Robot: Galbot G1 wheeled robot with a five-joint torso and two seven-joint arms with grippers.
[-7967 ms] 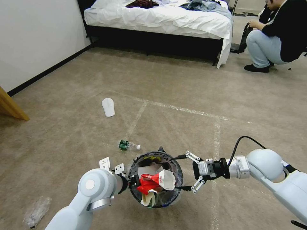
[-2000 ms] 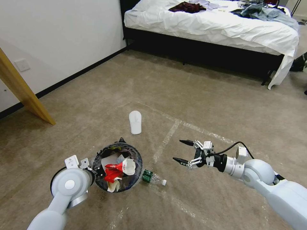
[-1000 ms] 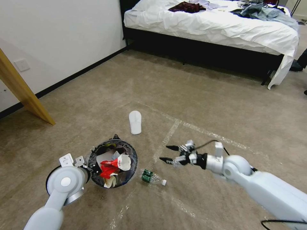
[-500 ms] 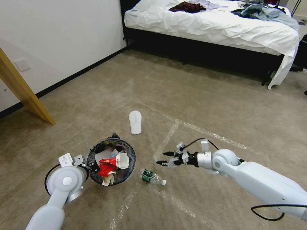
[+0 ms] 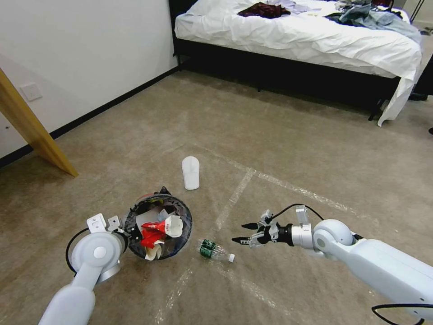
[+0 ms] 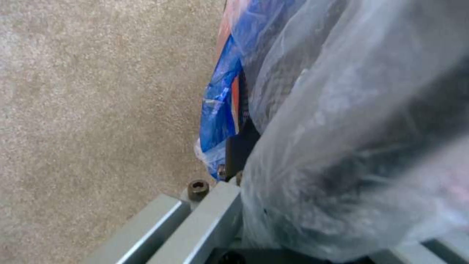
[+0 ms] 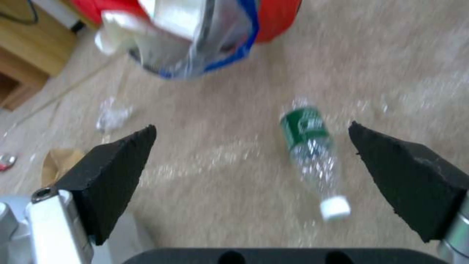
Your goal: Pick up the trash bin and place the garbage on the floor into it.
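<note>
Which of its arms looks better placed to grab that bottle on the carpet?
The right. Its gripper hangs open beside the bottle, empty. The left gripper is busy holding the bin.

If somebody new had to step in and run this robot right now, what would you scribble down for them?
Left gripper: shut on the trash bin, held off the floor, already holding paper and red wrappers.
Right gripper: open, low, pointing at the plastic bottle lying beside the bin, not touching it.
Left to do: the bottle, the white slipper farther off, and crumpled plastic and a brown cardboard piece on the robot's side of the bin.
</note>
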